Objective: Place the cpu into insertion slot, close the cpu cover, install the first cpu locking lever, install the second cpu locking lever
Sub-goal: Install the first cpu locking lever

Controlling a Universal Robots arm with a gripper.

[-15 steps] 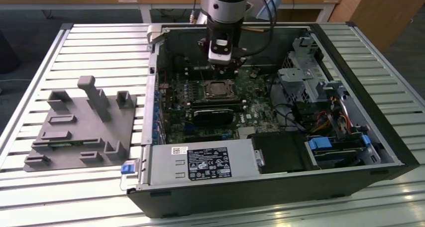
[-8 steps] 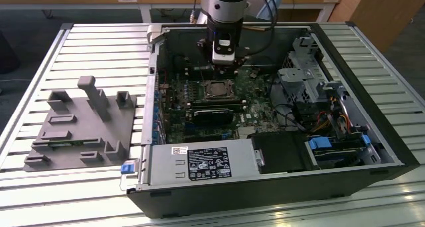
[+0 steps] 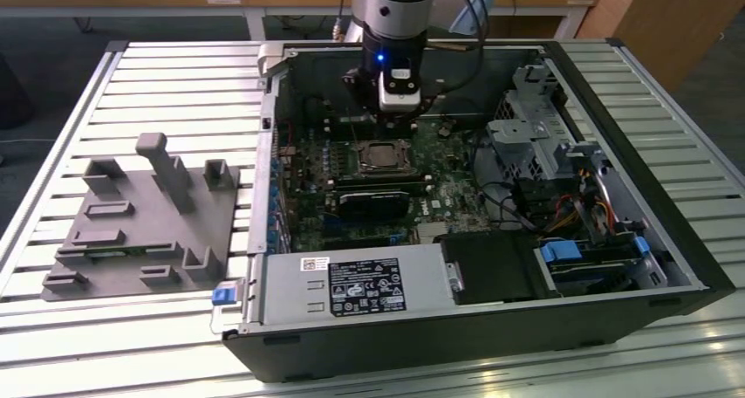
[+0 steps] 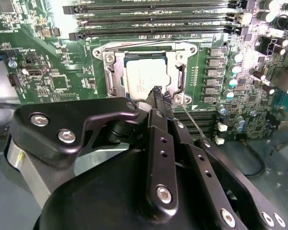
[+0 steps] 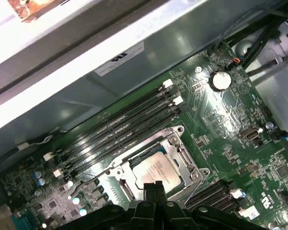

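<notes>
The cpu (image 4: 143, 76) lies flat in the insertion slot (image 5: 176, 131) on the green board, its dull silvery top facing up. The cpu cover (image 4: 115, 72) lies down around it as a thin metal frame. A thin wire locking lever (image 4: 194, 122) runs slanted beside the socket's edge, close to my fingers. My gripper (image 4: 158, 93) hangs just over the socket's near edge, its black fingertips pressed together with nothing seen between them. In the exterior view the gripper (image 3: 396, 110) stands upright inside the open computer case, above the cpu (image 3: 382, 156).
Long black memory slots (image 4: 149, 19) run along one side of the socket. A black fan card (image 3: 375, 197) sits in front of it, and a power supply (image 3: 338, 289) beyond that. Drive cages and cables (image 3: 547, 145) fill the exterior view's right. A grey fixture (image 3: 140, 223) stands outside the case.
</notes>
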